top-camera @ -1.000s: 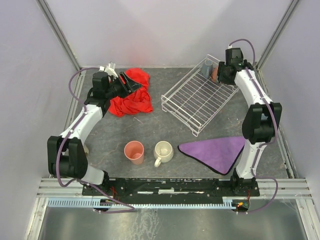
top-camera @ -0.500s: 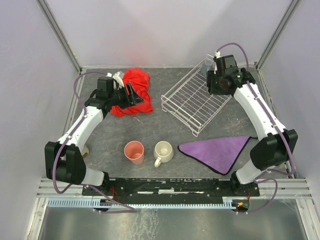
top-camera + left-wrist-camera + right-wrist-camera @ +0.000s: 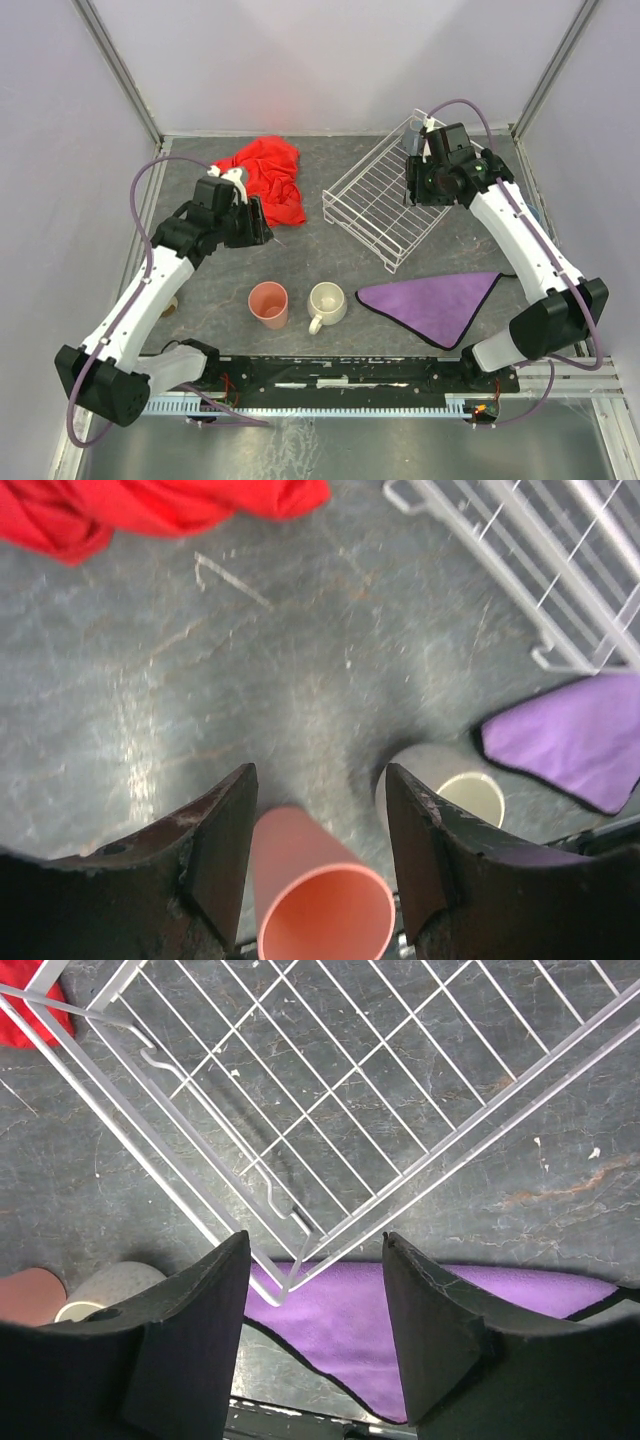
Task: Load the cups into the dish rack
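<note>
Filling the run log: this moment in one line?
left gripper open, facing salmon-pink tumbler | right gripper open, over dish rack | cream mug unloaded

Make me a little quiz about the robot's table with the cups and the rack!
1. True or false: the salmon-pink tumbler stands inside the dish rack.
2. What lies just right of the cream mug in the top view? A) a plate B) purple cloth C) a spoon
3. Fill in: the left gripper and right gripper are both ____.
Key: 1 false; 2 B; 3 open.
</note>
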Robot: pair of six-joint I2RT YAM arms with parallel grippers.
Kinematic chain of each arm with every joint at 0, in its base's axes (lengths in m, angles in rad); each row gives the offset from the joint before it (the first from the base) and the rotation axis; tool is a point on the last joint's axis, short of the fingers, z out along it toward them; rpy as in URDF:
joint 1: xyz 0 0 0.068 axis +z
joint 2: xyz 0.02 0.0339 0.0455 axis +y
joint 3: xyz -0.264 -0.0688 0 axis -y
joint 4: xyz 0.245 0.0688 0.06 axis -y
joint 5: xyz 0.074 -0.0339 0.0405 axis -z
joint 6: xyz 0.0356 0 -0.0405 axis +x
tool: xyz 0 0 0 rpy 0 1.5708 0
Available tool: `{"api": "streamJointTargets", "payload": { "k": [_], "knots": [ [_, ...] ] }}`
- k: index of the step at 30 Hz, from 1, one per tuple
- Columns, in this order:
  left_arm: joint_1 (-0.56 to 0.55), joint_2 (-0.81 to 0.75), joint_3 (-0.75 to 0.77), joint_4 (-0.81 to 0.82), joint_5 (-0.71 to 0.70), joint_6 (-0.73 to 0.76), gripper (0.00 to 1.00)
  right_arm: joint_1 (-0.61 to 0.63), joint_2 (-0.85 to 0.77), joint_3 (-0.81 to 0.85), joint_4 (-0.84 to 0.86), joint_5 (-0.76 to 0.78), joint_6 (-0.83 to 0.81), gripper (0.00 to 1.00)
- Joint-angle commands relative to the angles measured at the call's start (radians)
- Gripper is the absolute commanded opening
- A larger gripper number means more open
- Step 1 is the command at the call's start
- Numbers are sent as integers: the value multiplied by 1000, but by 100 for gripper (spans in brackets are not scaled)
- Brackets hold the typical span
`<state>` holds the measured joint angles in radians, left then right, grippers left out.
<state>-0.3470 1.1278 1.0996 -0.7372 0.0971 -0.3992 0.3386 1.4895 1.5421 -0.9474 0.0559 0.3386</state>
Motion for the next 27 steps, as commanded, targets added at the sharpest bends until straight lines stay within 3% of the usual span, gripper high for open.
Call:
{"api": "streamJointTargets", "payload": {
  "k": [1, 6, 13, 27],
  "knots": [
    [-96, -53, -3, -168, -163, -55, 60, 3, 18, 32, 21, -25, 3, 64],
    [-179, -138, -75, -259, -235, -165, 60, 3, 55, 65, 37, -36, -16, 66],
    [-200, -209, -119, -357, -251, -227, 59, 3, 95, 75, 76, -62, -22, 67],
    [-227, -156, -194, -327, -236, -236, 58, 4, 124, 70, 102, -70, -39, 68]
  ]
}}
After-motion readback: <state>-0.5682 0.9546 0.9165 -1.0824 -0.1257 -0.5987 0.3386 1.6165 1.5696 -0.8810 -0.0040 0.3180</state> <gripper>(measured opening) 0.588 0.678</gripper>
